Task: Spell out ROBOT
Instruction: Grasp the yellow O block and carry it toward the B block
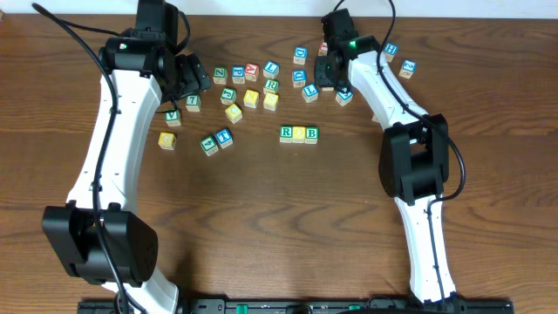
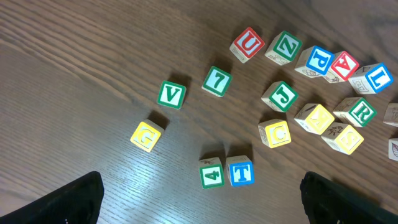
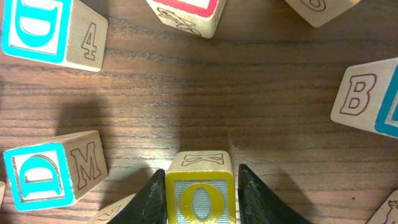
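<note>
A short row stands mid-table: a green-edged R cube (image 1: 286, 133), a yellow-faced cube (image 1: 299, 133) and a B cube (image 1: 311, 133). My right gripper (image 3: 202, 199) is down among the far-right cluster, and its two fingers hug the sides of a yellow O cube (image 3: 200, 196) that rests on the wood. The blue-edged T cube (image 2: 240, 172) lies beside a green 4 cube (image 2: 211, 173); it also shows left of the row as the T cube (image 1: 224, 137). My left gripper (image 2: 199, 202) hovers wide open above bare wood near the T, holding nothing.
Loose cubes lie scattered: V (image 2: 171, 94), 7 (image 2: 217, 81), G (image 2: 146, 135), C (image 2: 277, 133), J (image 2: 280, 97) and another R (image 2: 360, 112). Around the O cube sit two blue D cubes (image 3: 37, 28) (image 3: 43, 177) and a B-sided cube (image 3: 367, 96).
</note>
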